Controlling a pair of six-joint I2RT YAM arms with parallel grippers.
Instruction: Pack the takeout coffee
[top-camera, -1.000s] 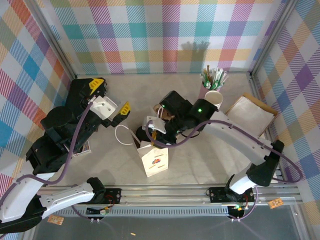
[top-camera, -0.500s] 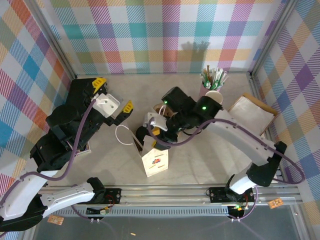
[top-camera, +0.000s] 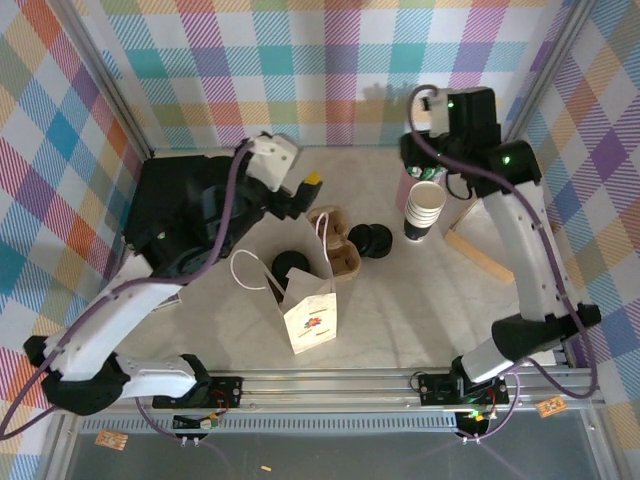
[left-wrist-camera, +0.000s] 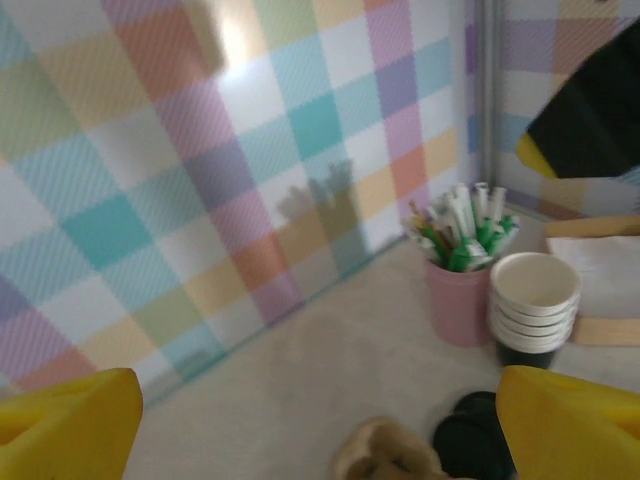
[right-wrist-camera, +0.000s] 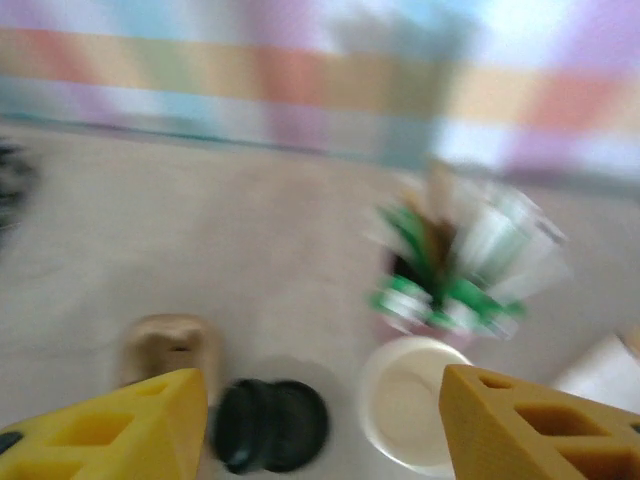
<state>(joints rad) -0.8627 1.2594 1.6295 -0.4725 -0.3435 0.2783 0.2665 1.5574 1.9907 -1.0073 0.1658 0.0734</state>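
Note:
The takeout coffee (top-camera: 290, 265) shows as a round black lid in the open top of the white paper bag (top-camera: 312, 312); the bag's wall hides its cup. My left gripper (top-camera: 305, 190) hangs open behind the bag, apart from it, its yellow fingertips (left-wrist-camera: 70, 420) spread wide with nothing between them. My right gripper (top-camera: 425, 168) is raised at the back right above the pink cup, far from the bag. Its fingers (right-wrist-camera: 540, 420) also stand apart and empty.
A brown cardboard carrier (top-camera: 337, 245) and loose black lids (top-camera: 370, 240) lie just behind the bag. A stack of lidless white cups (top-camera: 425, 205) and a pink cup of green-and-white sticks (top-camera: 410, 170) stand back right. A flat brown tray (top-camera: 482, 255) lies at the right wall.
The right gripper opened at the bag's mouth, left the coffee there and rose to the back right. The left arm swung from the left toward the middle back.

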